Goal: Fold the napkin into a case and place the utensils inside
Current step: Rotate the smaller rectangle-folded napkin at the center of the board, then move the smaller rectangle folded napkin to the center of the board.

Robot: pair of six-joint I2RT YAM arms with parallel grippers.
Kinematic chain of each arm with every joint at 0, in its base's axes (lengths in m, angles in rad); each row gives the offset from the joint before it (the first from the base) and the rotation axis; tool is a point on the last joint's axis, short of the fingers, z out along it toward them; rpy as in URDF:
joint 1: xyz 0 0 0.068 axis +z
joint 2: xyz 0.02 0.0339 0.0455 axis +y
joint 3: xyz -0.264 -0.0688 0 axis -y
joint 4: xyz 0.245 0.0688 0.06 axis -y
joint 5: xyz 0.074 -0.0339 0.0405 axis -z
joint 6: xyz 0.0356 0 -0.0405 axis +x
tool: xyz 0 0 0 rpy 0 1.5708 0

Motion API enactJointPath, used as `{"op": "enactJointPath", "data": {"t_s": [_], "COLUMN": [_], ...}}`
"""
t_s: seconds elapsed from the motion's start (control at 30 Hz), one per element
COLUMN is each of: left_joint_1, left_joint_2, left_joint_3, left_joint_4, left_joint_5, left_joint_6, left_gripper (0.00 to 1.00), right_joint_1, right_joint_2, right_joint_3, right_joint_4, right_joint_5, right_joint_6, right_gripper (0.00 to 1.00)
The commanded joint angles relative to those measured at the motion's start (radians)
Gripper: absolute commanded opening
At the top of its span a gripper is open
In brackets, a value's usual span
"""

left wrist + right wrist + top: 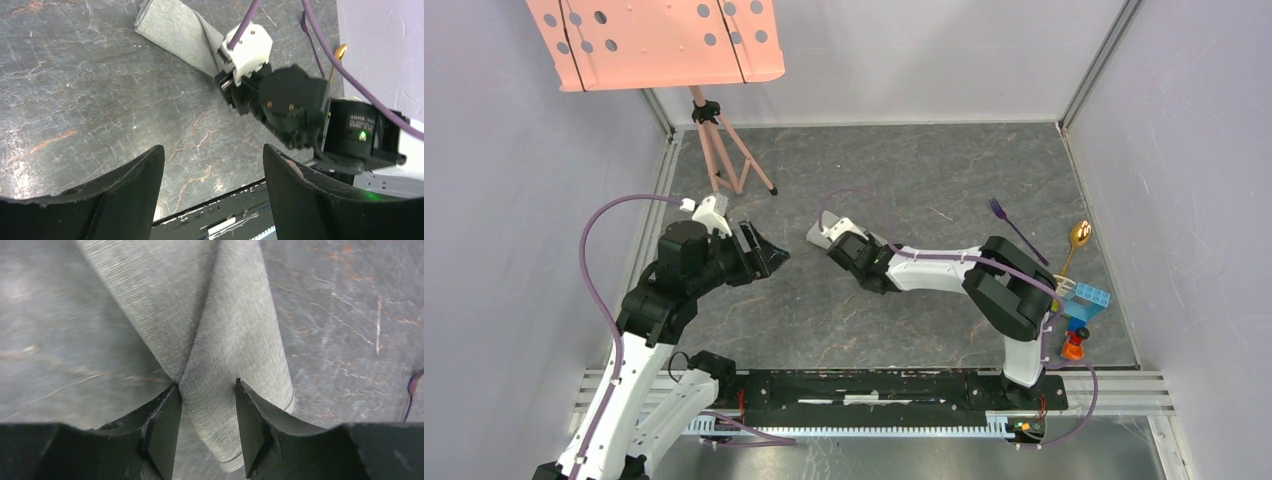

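Napkin (822, 233) lies as a narrow folded strip a bit left of centre in the top view, flat on the counter (924, 170), w/ 2 flaps overlapping in a V, as the right-wrist view shows. Right pincer (206, 390) sits over 1 end of the strip, jaws roughly half apart. 1 fingertip (165, 410) is at the crease where the flaps cross, the other over the middle of the cloth. Cloth is between them, but can't tell whether it's actually clamped or only touched. Left pincer (764, 255) hangs wide open & empty at centre-left, near the strip but apart from it, so nothing pins the other end. Fork (1009, 222) and spoon (1079, 237) lie at the right of the top view, well apart from the napkin, spoon just above the toy blocks (1084, 300). Risks, IMO: if the pinch catches only the top flap, any lift or pull prob peels the fold open. If it catches all layers, a pull w/o the other end held could drag the whole strip across the smooth counter instead of tightening it. Tips set low enough to scrape the counter may bunch cloth under them. Squashing the end flat could also shut the mouth, making fork & spoon hard to slide in. Spoon pickup right by the blocks risks knocking them.
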Motion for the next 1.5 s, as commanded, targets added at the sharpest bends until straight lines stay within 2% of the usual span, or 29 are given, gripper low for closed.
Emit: {"op": "enactJointPath", "data": {"t_s": [0.0, 0.1, 0.27, 0.4, 0.5, 0.67, 0.73, 0.93, 1.07, 1.47], "left_joint_1": [0.002, 0.002, 0.001, 0.001, 0.001, 0.001, 0.002, 0.001, 0.001, 0.002], "left_joint_2": [0.0, 0.007, 0.027, 0.053, 0.045, 0.015, -0.011, -0.068, -0.071, -0.061], "left_joint_3": [-0.005, -0.007, -0.065, -0.19, -0.234, -0.168, -0.15, -0.123, -0.11, -0.098], "left_joint_4": [0.032, 0.043, 0.098, 0.246, 0.316, 0.244, 0.215, 0.173, 0.158, 0.158], "left_joint_5": [0.045, 0.054, 0.06, 0.126, 0.129, 0.055, 0.028, -0.009, -0.013, 0.001], "left_joint_6": [-0.01, -0.003, -0.038, -0.2, -0.243, -0.199, -0.191, -0.189, -0.181, -0.174], "left_gripper": [0.79, 0.79, 0.81, 0.81, 0.8, 0.8, 0.8, 0.8, 0.8, 0.8], "right_joint_1": [-0.096, -0.15, -0.154, -0.151, -0.151, -0.151, -0.151, -0.154, -0.177, -0.373], "right_joint_2": [-0.005, 0.009, -0.006, -0.094, -0.067, 0.014, 0.044, 0.125, 0.147, 0.22], "right_joint_3": [-0.029, -0.03, -0.026, -0.097, -0.042, 0.036, 0.058, 0.129, 0.151, 0.253], "right_joint_4": [0.04, 0.09, 0.134, 0.245, 0.235, 0.245, 0.254, 0.249, 0.252, 0.205], "right_joint_5": [0.058, 0.003, -0.092, -0.175, -0.202, -0.28, -0.268, -0.04, 0.046, 0.027], "right_joint_6": [-0.049, -0.095, -0.18, -0.287, -0.36, -0.375, -0.35, -0.247, -0.218, -0.21], "right_gripper": [0.49, 0.49, 0.54, 0.72, 0.78, 0.79, 0.79, 0.77, 0.75, 0.72]}}
